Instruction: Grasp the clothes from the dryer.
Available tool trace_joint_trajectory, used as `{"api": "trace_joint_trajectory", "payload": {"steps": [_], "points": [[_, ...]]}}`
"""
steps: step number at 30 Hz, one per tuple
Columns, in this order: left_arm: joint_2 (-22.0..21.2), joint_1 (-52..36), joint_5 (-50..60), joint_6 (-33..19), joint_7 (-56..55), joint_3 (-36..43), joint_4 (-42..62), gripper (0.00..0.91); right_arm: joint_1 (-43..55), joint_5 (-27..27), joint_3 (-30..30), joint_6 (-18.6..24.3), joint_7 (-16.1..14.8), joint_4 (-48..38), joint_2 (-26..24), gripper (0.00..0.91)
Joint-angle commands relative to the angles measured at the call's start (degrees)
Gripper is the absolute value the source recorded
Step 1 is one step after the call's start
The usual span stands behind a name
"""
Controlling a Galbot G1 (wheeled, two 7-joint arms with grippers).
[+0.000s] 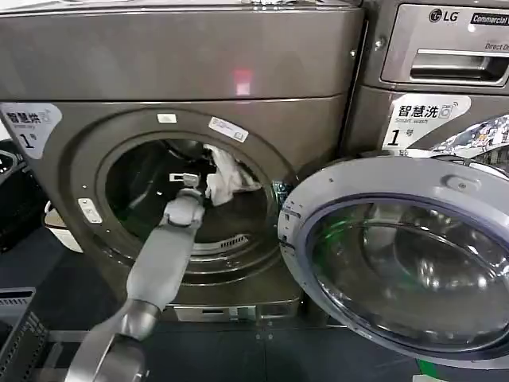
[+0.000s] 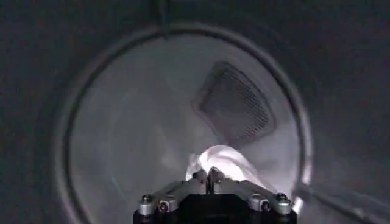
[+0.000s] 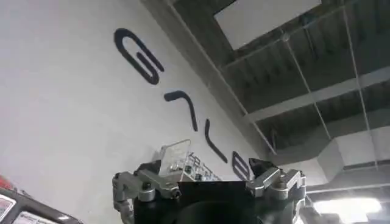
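In the head view, the left gripper [image 1: 193, 180] reaches through the dryer [image 1: 183, 95] opening, beside the white clothes [image 1: 229, 177] inside the drum. The left wrist view adds detail: its fingers are shut just short of the clothes [image 2: 222, 163]; grasping them remains. In the right wrist view, the right gripper [image 3: 210, 176] points away from the dryer, spread open and empty.

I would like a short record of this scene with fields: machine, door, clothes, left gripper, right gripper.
machine: dryer, grey, front-loading, beside a second machine
door: door swung open to the right of the drum opening
clothes: white cloth inside the drum, at the gripper's tip
left gripper: left gripper reached into the drum, fingers shut just short of the white cloth
right gripper: right gripper away from the dryer, pointing up toward a wall and ceiling, open, holding nothing
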Motion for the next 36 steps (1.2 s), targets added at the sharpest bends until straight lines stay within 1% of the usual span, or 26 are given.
{"api": "trace_joint_trajectory", "payload": {"steps": [1,8,12,15,30,36], "points": [[-0.6,2.4,3.0,-2.4,-5.4,-2.4,-3.4,0.0,-0.1,-0.3,0.4,-0.1,0.6,-0.3,0.0,0.907],[-1.4,2.9,3.6,-2.3,-4.8,-2.5,-3.0,0.0,-0.4,-1.1,1.0,-0.3,1.6,-0.7,-0.2,0.907],[-1.4,3.0,3.5,-1.9,-4.5,-2.6,-2.6,0.0,-0.5,-1.1,1.4,-1.3,1.7,-0.5,-0.1,0.907],[-1.2,3.1,3.4,-1.3,-3.9,-2.4,-2.3,0.0,-0.6,-0.8,1.3,-0.2,1.8,-0.6,-0.3,0.907],[-1.7,3.6,3.3,-1.1,-2.8,-1.9,-2.6,0.0,-1.0,-0.8,2.0,-0.1,1.3,-0.6,-0.6,0.907],[-1.8,3.8,3.3,-1.3,-2.2,-2.0,-2.5,0.0,-1.2,-0.8,2.5,0.2,1.9,-0.8,-0.8,0.907]]}}
